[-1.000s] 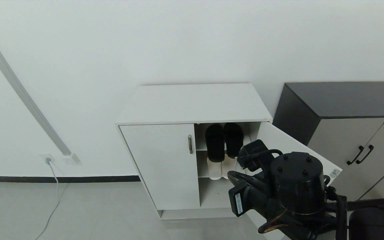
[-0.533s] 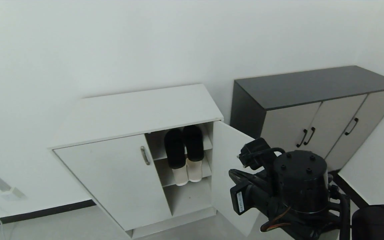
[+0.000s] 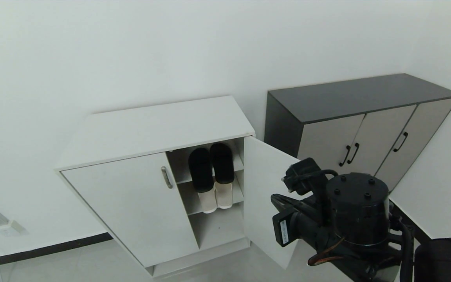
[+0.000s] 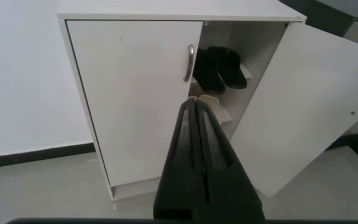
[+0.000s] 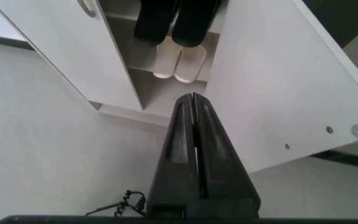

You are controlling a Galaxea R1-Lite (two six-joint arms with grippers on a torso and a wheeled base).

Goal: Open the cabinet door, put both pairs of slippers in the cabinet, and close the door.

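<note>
Black slippers point(image 3: 211, 164) and white slippers point(image 3: 215, 199) sit on shelves in the cabinet point(image 3: 159, 125); the door point(image 3: 264, 196) hangs open. Left tool point(image 4: 195, 104) and right tool point(image 5: 193, 99) are clenched, empty. Push the door's free edge slowly shut.

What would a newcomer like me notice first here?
The white cabinet has its right door standing open. Inside, the black slippers sit on the upper shelf and the white slippers on the shelf below. The left gripper and right gripper, both shut, point toward it.
</note>
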